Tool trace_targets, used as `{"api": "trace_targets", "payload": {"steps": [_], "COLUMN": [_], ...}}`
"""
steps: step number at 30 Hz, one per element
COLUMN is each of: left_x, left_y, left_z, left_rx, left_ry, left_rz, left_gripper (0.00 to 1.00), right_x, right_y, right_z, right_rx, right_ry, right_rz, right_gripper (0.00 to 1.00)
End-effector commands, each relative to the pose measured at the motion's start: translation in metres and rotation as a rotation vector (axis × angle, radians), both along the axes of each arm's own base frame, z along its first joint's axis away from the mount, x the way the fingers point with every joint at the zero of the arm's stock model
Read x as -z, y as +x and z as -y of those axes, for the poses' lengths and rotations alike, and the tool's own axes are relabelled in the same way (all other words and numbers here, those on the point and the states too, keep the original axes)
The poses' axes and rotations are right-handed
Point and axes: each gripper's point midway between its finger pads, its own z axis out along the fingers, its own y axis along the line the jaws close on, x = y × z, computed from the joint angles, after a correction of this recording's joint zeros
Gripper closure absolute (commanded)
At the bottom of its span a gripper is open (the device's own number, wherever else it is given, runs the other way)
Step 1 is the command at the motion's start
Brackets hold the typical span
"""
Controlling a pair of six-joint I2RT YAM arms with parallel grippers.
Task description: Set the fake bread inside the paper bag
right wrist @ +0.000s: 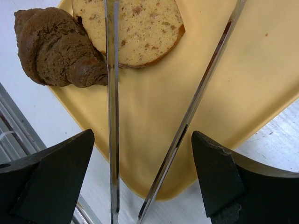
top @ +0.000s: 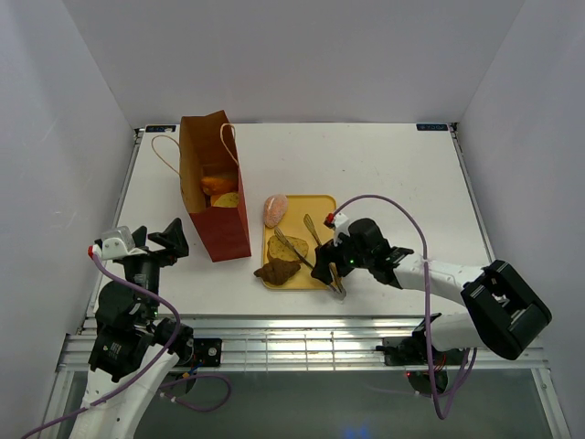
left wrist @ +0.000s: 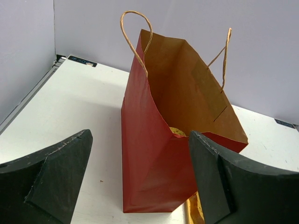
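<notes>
The right gripper point(right wrist: 141, 140) stands wide open over the near edge of the tray point(right wrist: 233, 93), holding nothing. Both arms of the tongs point(right wrist: 112, 116) run up between its jaws. One arm lies just inside the left finger point(right wrist: 56, 172), and the other leans toward the right finger point(right wrist: 224, 177). A gap shows on each side, so neither finger seems to touch the metal, though the close view leaves that unsure.

Ahead of these jaws and to their left lies the croissant point(right wrist: 58, 46), hanging partly over the tray's edge and touching the left tong arm. Straight ahead, right beside the croissant, lies the slice point(right wrist: 135, 30), with that same tong arm crossing it. Farther ahead, past the slice, the pink roll point(top: 275, 210) rests on the tray's far left corner.

The left gripper point(left wrist: 140, 135) is also wide open and holds nothing. The bag stands upright on the table point(top: 393, 183) straight ahead of its jaws, near them but apart, with its mouth open and its cord handles up. Inside, seen from above, an orange loaf point(top: 218, 183) lies with a paler piece point(top: 226, 199) beside it. From the left wrist only a yellow bit shows over the bag's near rim, just by the right finger.
</notes>
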Motion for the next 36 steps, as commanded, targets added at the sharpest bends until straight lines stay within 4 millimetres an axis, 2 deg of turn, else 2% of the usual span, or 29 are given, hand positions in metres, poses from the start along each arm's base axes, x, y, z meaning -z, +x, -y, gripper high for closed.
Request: {"api": "trace_targets", "payload": {"steps": [1,6,15,18,22,27,31,33,36], "left_x": [0.007,0.008,0.008,0.009,0.008,0.008,0.007,0.007,0.007], "left_y": [0.004,0.004,0.004,0.004,0.004,0.003,0.003,0.003,0.002], "left_z": [0.002,0.002,0.002,0.002,0.003,0.003,0.003,0.003,0.003], "left_rx": [0.001,0.003,0.001,0.003,0.004,0.006,0.009,0.011,0.012], "left_ry": [0.012,0.011,0.012,0.012,0.012,0.011,0.01,0.009,0.01], "left_rz": [-0.023,-0.025,-0.026,-0.027,-0.026,-0.023,-0.02,-0.02,-0.017], "left_gripper": [0.04,0.02,0.02,0.02,0.02,0.02,0.02,0.02,0.02], "right_x": [-0.014,0.001,0.004,0.004,-0.001,-0.019,-0.035,-0.037,-0.031], "right_y": [0.006,0.008,0.016,0.016,0.016,0.019,0.019,0.018,0.014], "right_z": [-0.015,-0.014,-0.024,-0.024,-0.024,-0.022,-0.02,-0.019,-0.016], "right_rx": [-0.023,0.014,0.048,0.055,0.057,0.072,0.077,0.076,0.068], "right_ry": [0.045,-0.029,-0.061,-0.067,-0.072,-0.067,-0.05,-0.049,-0.062], "right_rz": [0.042,0.016,0.007,0.0,0.003,0.03,0.057,0.061,0.047], "right_gripper": [0.1,0.08,0.0,0.06,0.12,0.15,0.22,0.21,0.14]}}
